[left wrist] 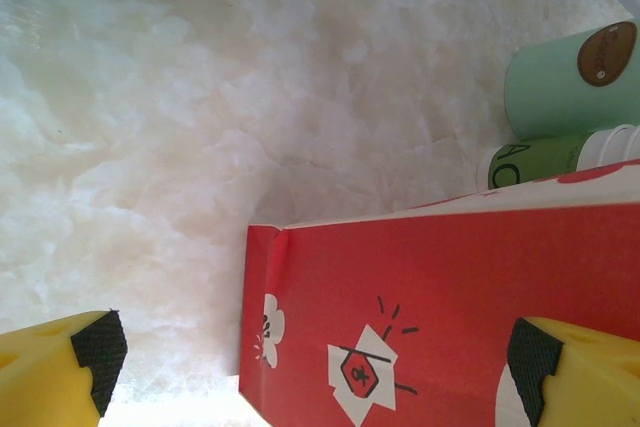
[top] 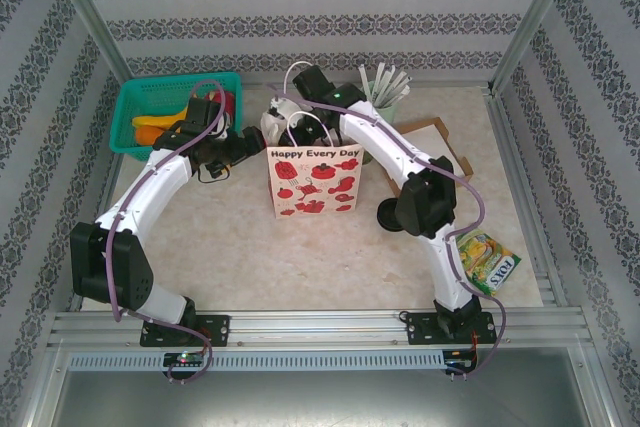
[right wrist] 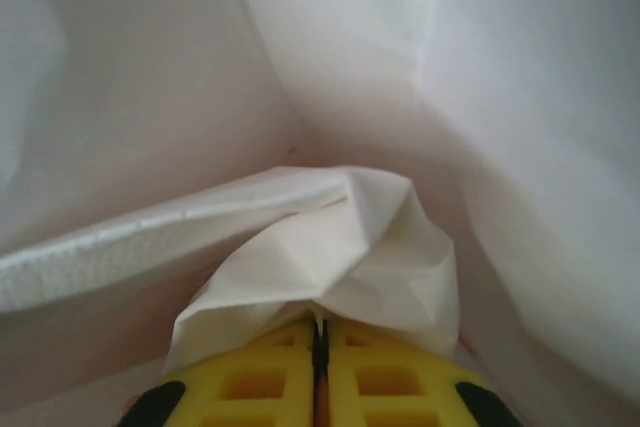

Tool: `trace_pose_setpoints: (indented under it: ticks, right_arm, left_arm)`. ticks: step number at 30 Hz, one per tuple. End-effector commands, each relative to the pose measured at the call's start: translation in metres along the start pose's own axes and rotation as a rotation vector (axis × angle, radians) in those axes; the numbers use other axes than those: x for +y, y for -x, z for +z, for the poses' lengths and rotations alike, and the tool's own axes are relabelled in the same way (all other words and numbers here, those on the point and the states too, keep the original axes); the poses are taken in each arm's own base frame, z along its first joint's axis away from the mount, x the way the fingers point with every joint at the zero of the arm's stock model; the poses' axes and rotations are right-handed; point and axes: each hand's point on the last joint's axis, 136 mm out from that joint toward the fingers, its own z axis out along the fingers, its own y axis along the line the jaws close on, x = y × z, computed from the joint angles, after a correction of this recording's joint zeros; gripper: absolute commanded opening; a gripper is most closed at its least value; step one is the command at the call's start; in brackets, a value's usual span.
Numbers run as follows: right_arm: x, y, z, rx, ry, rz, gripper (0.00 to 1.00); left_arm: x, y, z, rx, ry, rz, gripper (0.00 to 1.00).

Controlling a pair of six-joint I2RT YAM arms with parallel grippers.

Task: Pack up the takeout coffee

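Pretty clearly a robot lab test cell dressed up to look homey, not a real room. The walls (top: 300, 27) are flat panels printed with striped wallpaper, held in bare aluminium posts (top: 85, 7). The left arm (top: 150, 187) and right arm (top: 400, 162) are bolted to a metal rail (top: 320, 327) along a marble-look bench (top: 230, 247), with props like a teal basket (top: 130, 107), a gift bag (top: 312, 182) and a snack packet (top: 488, 259).

Matt paper bag (top: 313, 182), smooth marbled tabletop (top: 250, 247)
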Motion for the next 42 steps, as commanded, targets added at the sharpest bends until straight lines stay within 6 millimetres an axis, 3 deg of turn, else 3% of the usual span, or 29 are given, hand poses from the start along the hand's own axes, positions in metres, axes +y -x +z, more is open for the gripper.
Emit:
trace_pose_setpoints:
  ticks: [1, 4, 12, 15, 17, 18, 19, 20, 24, 30, 33, 36, 40, 42]
  right_arm:
    - [0.021, 0.012, -0.034, -0.042, -0.017, -0.058, 0.22]
    - [0.029, 0.023, -0.058, -0.097, -0.042, -0.092, 0.35]
    - [0.033, 0.036, -0.104, -0.225, -0.159, -0.107, 0.50]
    - [0.037, 0.044, -0.122, -0.314, -0.188, -0.103, 0.70]
    - [0.039, 0.050, -0.137, -0.372, -0.213, -0.091, 0.77]
    - [0.037, 0.052, -0.144, -0.393, -0.243, -0.073, 0.81]
    - [0.031, 0.053, -0.152, -0.414, -0.293, -0.046, 0.93]
    - [0.023, 0.054, -0.163, -0.438, -0.356, -0.011, 0.98]
    - [-0.003, 0.045, -0.214, -0.530, -0.608, 0.145, 0.98]
    - [-0.028, -0.002, -0.273, -0.660, -0.897, 0.319, 0.98]
    - [-0.045, -0.043, -0.294, -0.690, -1.036, 0.417, 0.98]
    - [-0.056, -0.094, -0.320, -0.746, -1.153, 0.560, 0.98]
    - [-0.064, -0.154, -0.342, -0.882, -1.192, 0.725, 0.98]
    - [-0.071, -0.194, -0.350, -0.944, -1.216, 0.849, 0.98]
  left_arm:
    - [-0.008, 0.002, -0.001, -0.013, -0.018, 0.012, 1.00]
    - [-0.008, 0.005, 0.000, -0.017, -0.016, 0.012, 1.00]
    - [-0.012, 0.009, 0.001, -0.026, -0.023, 0.013, 1.00]
    - [-0.013, 0.010, 0.004, -0.021, -0.028, 0.013, 1.00]
    - [-0.015, 0.010, 0.006, -0.016, -0.034, 0.010, 1.00]
    - [-0.015, 0.010, 0.006, -0.012, -0.037, 0.007, 1.00]
    - [-0.016, 0.010, 0.008, -0.008, -0.041, 0.007, 1.00]
    - [-0.017, 0.011, 0.009, -0.007, -0.045, 0.007, 1.00]
    - [-0.019, 0.010, 0.016, 0.011, -0.040, 0.012, 1.00]
    - [-0.023, 0.011, 0.021, 0.022, -0.032, 0.026, 1.00]
    - [-0.012, 0.015, 0.010, -0.039, 0.023, 0.038, 0.99]
    - [0.012, 0.024, -0.010, -0.140, 0.119, 0.037, 1.00]
    - [0.041, 0.038, -0.038, -0.266, 0.184, 0.013, 1.00]
    - [0.055, 0.046, -0.054, -0.345, 0.224, 0.019, 1.00]
